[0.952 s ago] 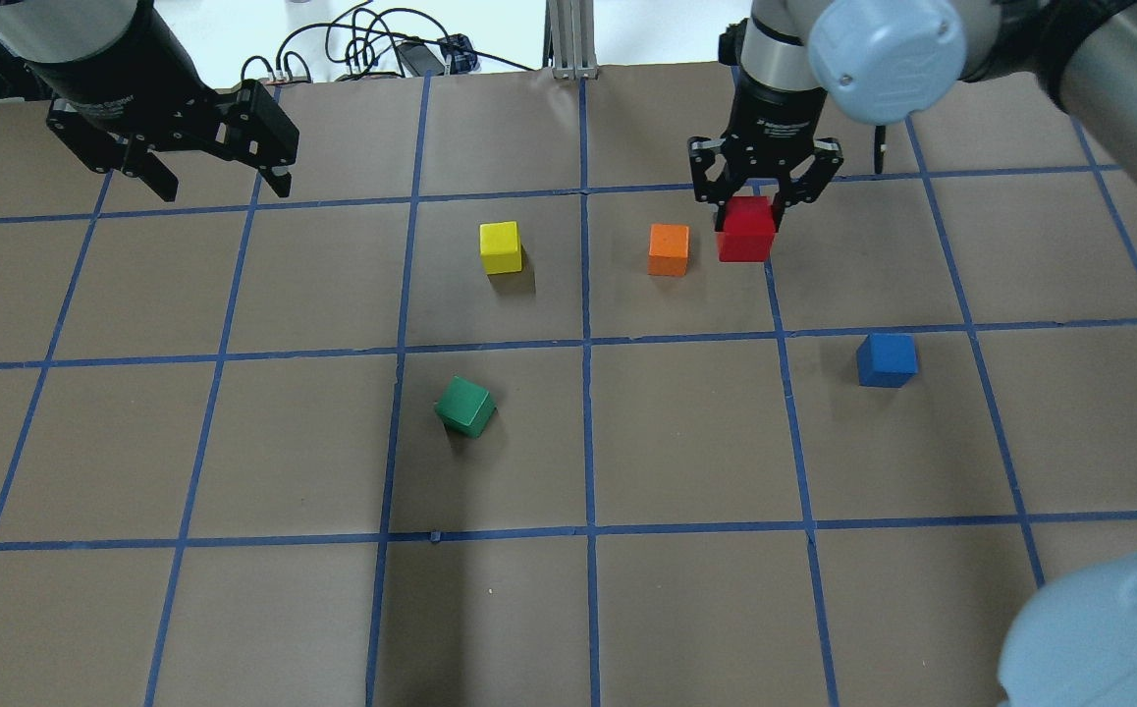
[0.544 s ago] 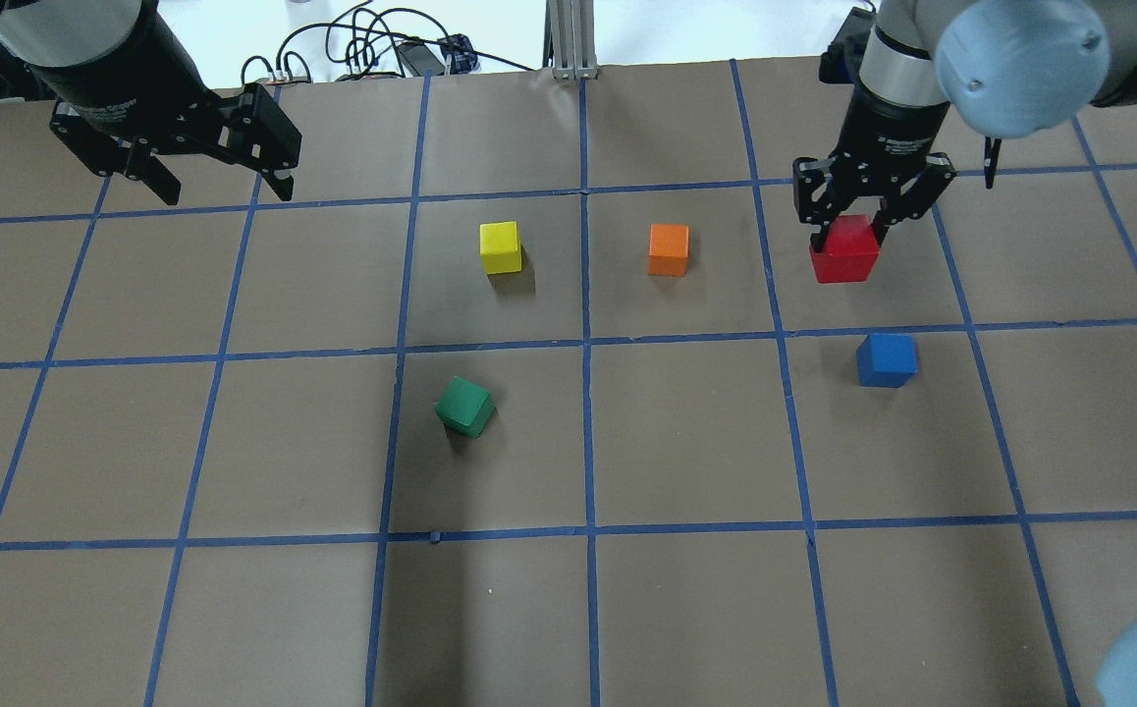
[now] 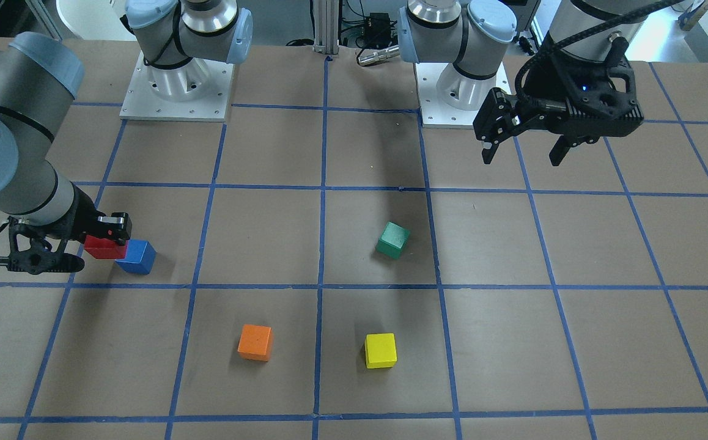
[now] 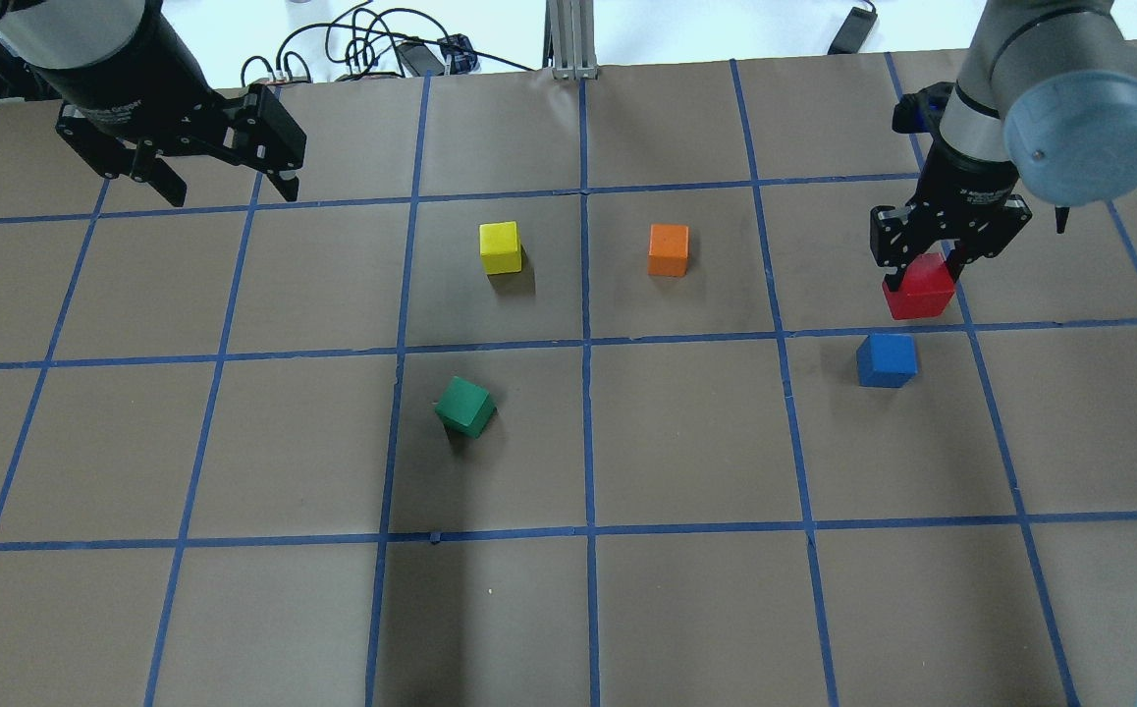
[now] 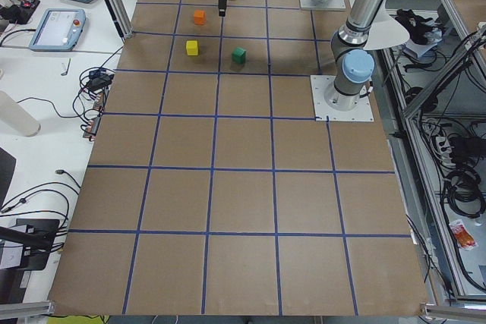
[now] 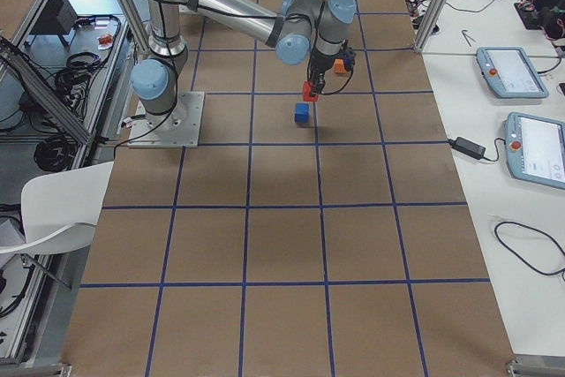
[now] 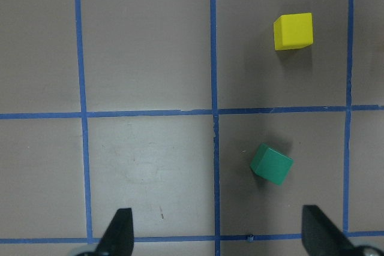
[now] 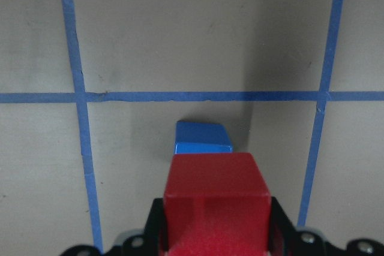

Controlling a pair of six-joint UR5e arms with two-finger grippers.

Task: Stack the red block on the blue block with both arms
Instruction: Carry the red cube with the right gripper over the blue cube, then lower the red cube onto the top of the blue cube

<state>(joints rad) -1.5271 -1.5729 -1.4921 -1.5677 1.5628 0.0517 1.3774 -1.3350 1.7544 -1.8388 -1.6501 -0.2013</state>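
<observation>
The jaws of the right arm (image 4: pixel 983 137) are clenched on the red block (image 4: pixel 919 293), carried clear of the orange block (image 4: pixel 668 249) within the last two seconds. The blue block (image 4: pixel 887 359) now sits on the desk (image 4: pixel 568 609) just beside and below them, so only a short shift and a descent seem left. The jaws of the left arm (image 4: pixel 97 49) stay spread and empty, well apart.

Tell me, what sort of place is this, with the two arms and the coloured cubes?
Most likely a robotics research lab: a left arm and a right arm are bolted to a table gridded with blue tape, and control tablets lie on a side bench.
</observation>
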